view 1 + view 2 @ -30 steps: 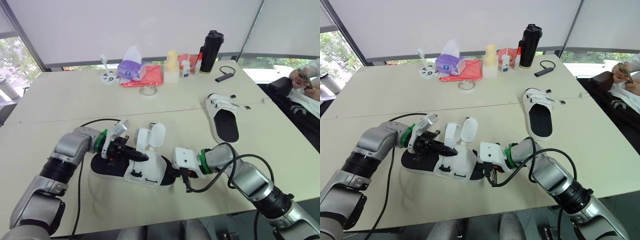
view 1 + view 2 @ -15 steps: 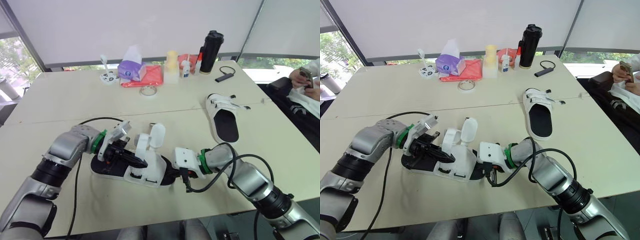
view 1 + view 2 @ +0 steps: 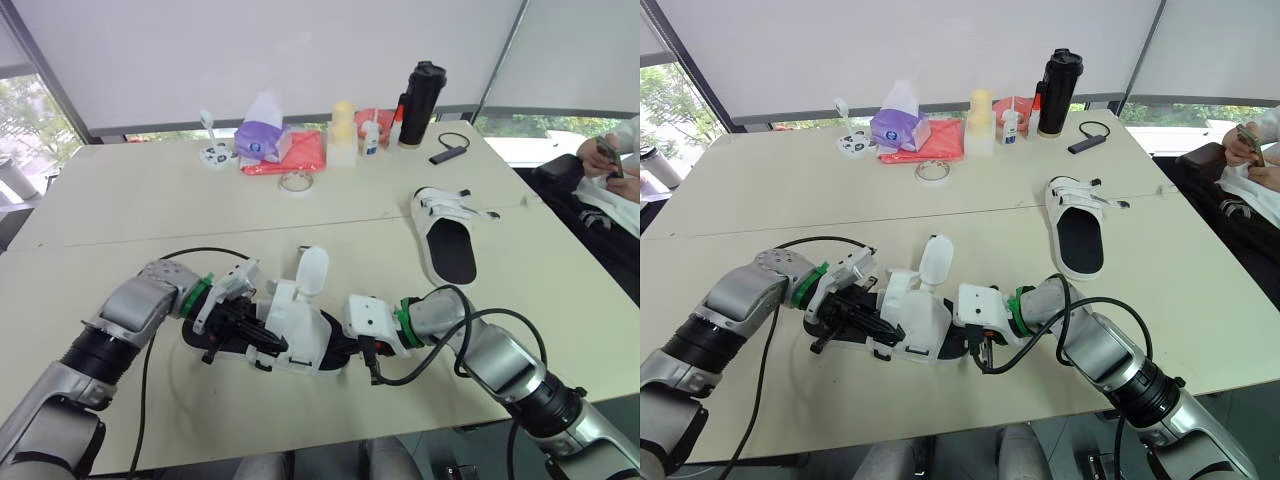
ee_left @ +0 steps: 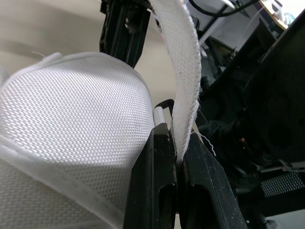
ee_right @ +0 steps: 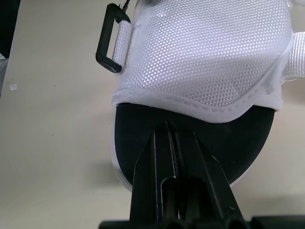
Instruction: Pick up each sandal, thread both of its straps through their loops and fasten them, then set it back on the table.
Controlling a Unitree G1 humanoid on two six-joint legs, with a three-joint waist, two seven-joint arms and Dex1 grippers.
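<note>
Centrally, at the front edge of the counter [image 3: 120, 215], the near sandal [image 3: 300, 330] is found lying on its black sole, with its white mesh upper facing upward. The left end effector [image 3: 278, 342] is placed against the side of that upper nearest the robot, and its two black fingers [image 4: 159, 176] are pressed together with a white strap [image 4: 183, 71] clamped between them; the strap is seen rising from the fingertips and curving away above the mesh. A rounded white strap end [image 3: 312, 270] is held upright above the sandal; whether it belongs to the clamped strap cannot be told. The right end effector [image 5: 177, 131] is positioned at the sandal's open end on the robot's right, its fingers brought together side by side with the tips lying over the black insole [image 5: 238, 143], just below the edge of the upper. A black loop [image 5: 110, 38] is seen at the side of the upper.

The second sandal [image 3: 447, 235] is laid flat further back on the right, well apart from both arms. Along the far edge, a purple tissue pack [image 3: 263, 135], a red cloth [image 3: 300, 152], a tape roll [image 3: 294, 181] and a black bottle [image 3: 422, 90] are set out. A person's hands [image 3: 605, 160] are visible beyond the right side.
</note>
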